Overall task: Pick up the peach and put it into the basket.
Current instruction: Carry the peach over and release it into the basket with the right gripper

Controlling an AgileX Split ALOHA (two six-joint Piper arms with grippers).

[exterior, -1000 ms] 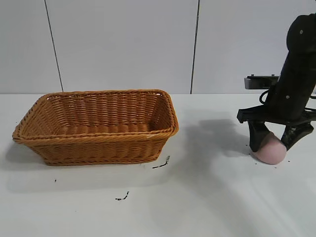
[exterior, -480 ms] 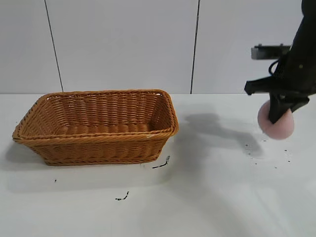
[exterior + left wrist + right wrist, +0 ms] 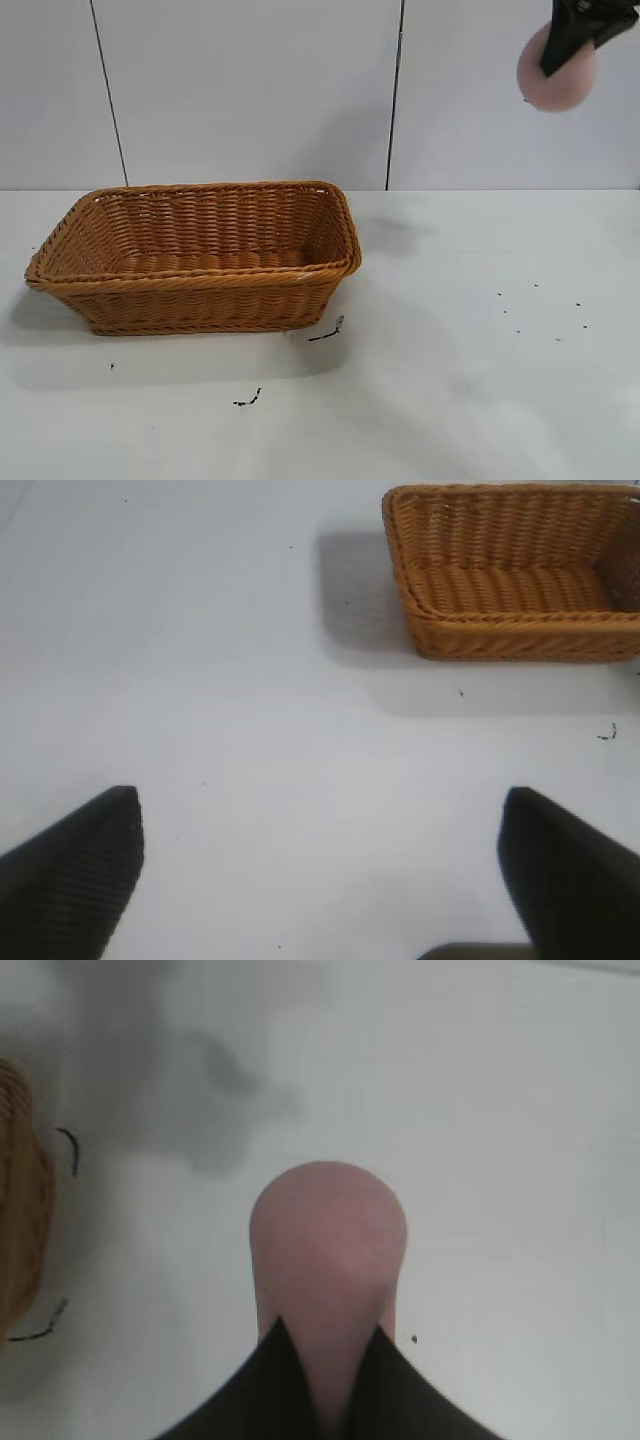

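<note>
- While nothing lies in the basket [image 3: 200, 255] at the exterior view's left centre, the left gripper [image 3: 320, 870] waits off to its side with fingers spread wide over bare table.
- At the upper right corner, the right gripper [image 3: 570, 45] pinches the peach [image 3: 556, 75], high above the table [image 3: 450, 380].
- Carry it leftward, I judge, keeping the pinch firm until it hangs over the basket's middle, then lower before letting go.
- White tabletop with a few dark specks; pale panelled wall behind.
</note>
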